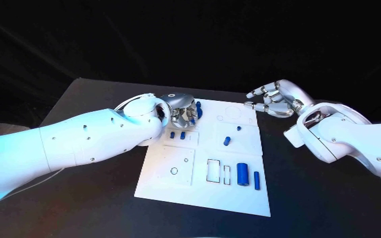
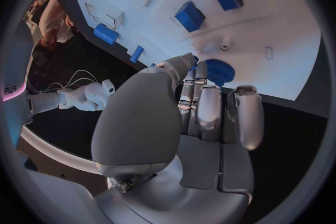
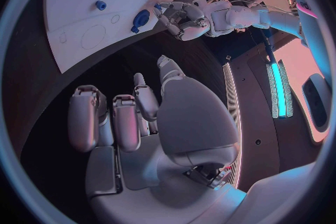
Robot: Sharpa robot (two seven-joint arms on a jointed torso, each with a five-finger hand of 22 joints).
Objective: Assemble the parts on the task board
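Observation:
The white task board (image 1: 179,185) lies in the middle of the black table. My left hand (image 1: 183,114) is over its far left corner and pinches a small blue piece between thumb and fingertips; the left wrist view shows a toothed blue gear (image 2: 218,71) flat on the board just past the fingertips (image 2: 201,70). My right hand (image 1: 274,99) hovers off the board's far right corner, fingers loosely bent and apart, holding nothing. Two small blue blocks (image 1: 177,135), a short peg (image 1: 227,140), a thick cylinder (image 1: 242,171) and a thin rod (image 1: 256,179) are on the board.
The board has outlined recesses, among them a rectangular slot (image 1: 213,170) and small round holes (image 1: 174,170). Black table surface (image 1: 95,199) runs to the left, right and front of the board. The left forearm (image 1: 87,139) crosses the table's left side.

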